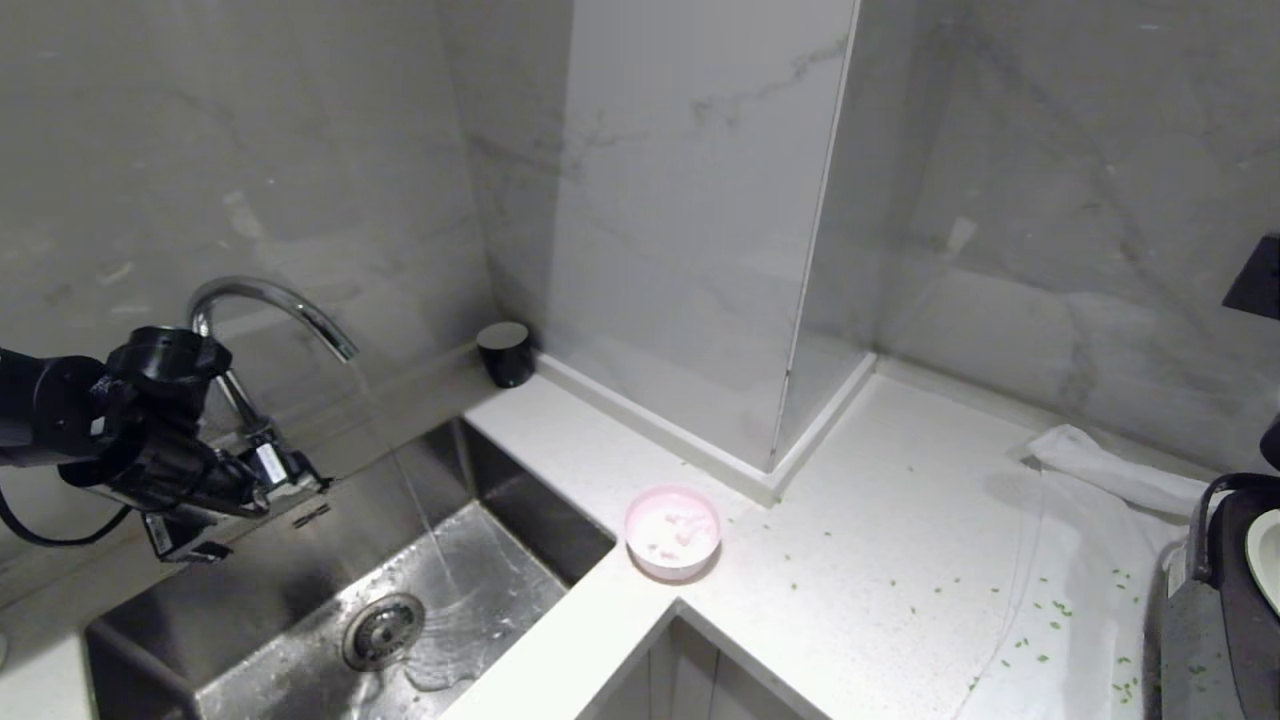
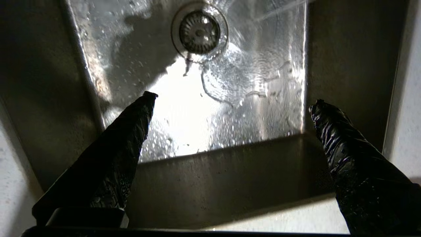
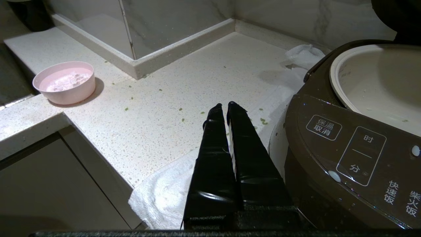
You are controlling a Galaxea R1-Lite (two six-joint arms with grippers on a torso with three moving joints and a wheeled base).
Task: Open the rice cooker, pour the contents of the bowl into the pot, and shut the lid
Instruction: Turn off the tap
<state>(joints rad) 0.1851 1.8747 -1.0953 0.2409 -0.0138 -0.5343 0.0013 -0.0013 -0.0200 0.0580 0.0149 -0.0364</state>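
The pale pink bowl (image 1: 672, 532) (image 3: 64, 82) sits on the white counter at the sink's corner, with whitish contents inside. At the far right stands the brown rice cooker (image 1: 1215, 620) (image 3: 345, 154). Its lid (image 3: 394, 16) is raised, so the cream pot (image 1: 1268, 555) (image 3: 378, 82) lies bare. My left gripper (image 2: 233, 98) hangs open and empty over the sink's far left side, well away from the bowl. My right gripper (image 3: 225, 104) is shut on nothing, low beside the cooker's front and above the towel; it is outside the head view.
Water runs from the chrome faucet (image 1: 270, 305) into the steel sink (image 1: 520, 500) with its drain (image 1: 383, 630). A black cup (image 1: 505, 352) stands at the wall corner. A white towel (image 1: 1090, 480) lies under the cooker. Green bits litter the counter (image 1: 880, 520).
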